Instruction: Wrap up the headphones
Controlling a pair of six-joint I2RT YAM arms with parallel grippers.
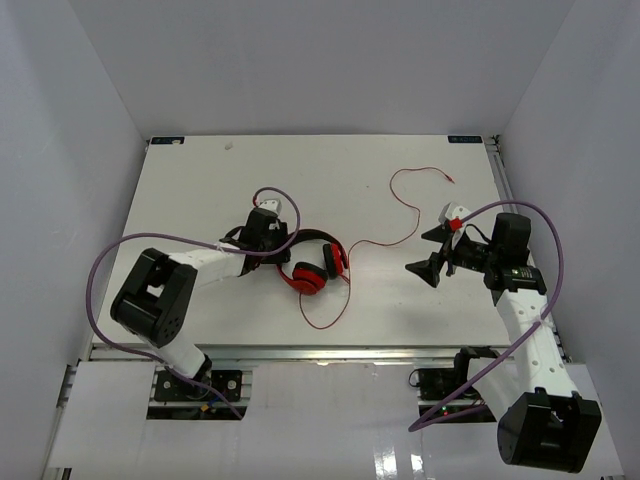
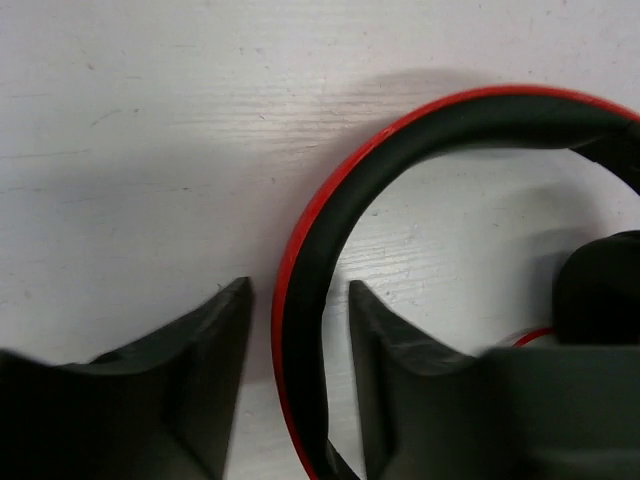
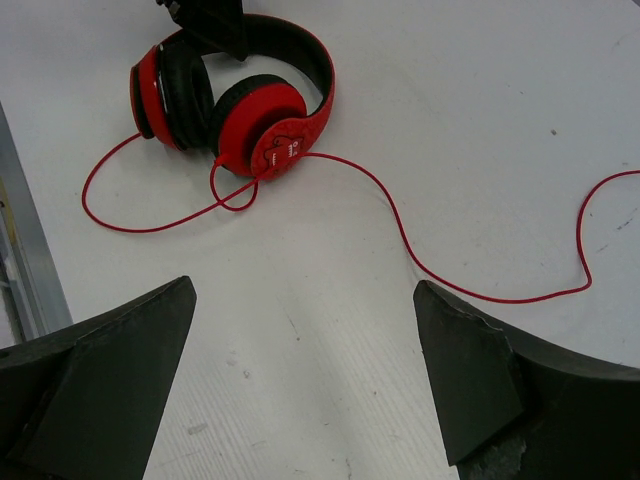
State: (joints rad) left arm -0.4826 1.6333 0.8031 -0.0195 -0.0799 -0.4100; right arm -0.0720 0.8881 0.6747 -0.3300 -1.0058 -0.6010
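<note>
The red headphones (image 1: 315, 265) lie on the white table, cups folded together, with the headband toward the left arm. Their thin red cable (image 1: 400, 205) loops in front of the cups, then snakes right and back to a plug at the far right. My left gripper (image 1: 283, 248) straddles the headband (image 2: 310, 300). In the left wrist view (image 2: 298, 288) its jaws stand on either side of the band with a thin gap of table on each side. My right gripper (image 1: 428, 252) hovers wide open and empty to the right of the headphones (image 3: 260, 120), above the cable (image 3: 400, 235).
Thick purple robot cables (image 1: 100, 270) arc over both arms. The table's metal front rail (image 1: 320, 352) runs along the near edge. White walls enclose the table at the left, back and right.
</note>
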